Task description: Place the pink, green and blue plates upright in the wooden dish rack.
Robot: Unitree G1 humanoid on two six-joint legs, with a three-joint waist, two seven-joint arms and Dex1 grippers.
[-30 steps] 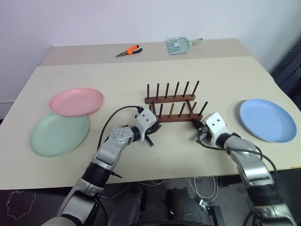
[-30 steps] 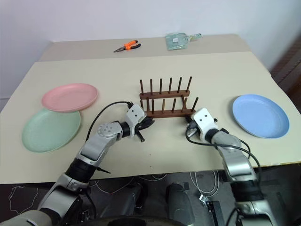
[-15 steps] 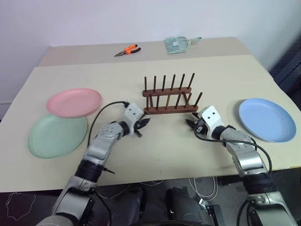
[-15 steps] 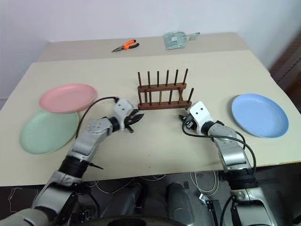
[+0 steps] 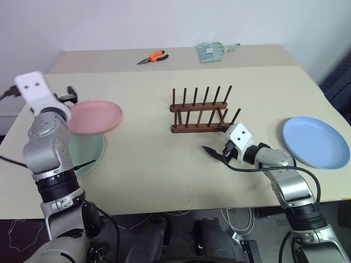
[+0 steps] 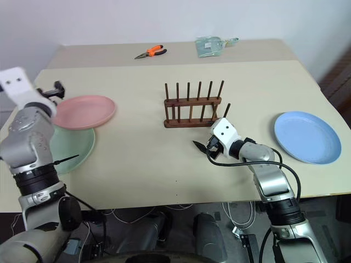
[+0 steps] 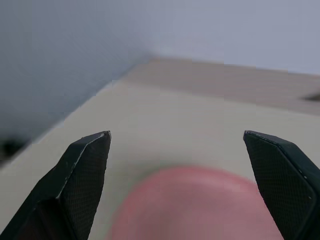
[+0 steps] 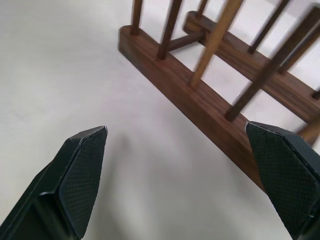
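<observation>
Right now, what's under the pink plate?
The pink plate lies partly on the green plate, overlapping its far edge. The rest sits over the table. How far the green plate reaches underneath is hidden, and the left arm covers part of it.

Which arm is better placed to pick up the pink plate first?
Left. The left gripper is open beside the pink plate; the right gripper hangs open by the wooden dish rack.

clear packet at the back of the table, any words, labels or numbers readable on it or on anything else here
No text can be read anywhere.
Clear packet: something pale shows inside it, too small and blurred to read.
Orange-handled pliers, pink plate, green plate, blue plate, wooden dish rack: no markings visible.
</observation>
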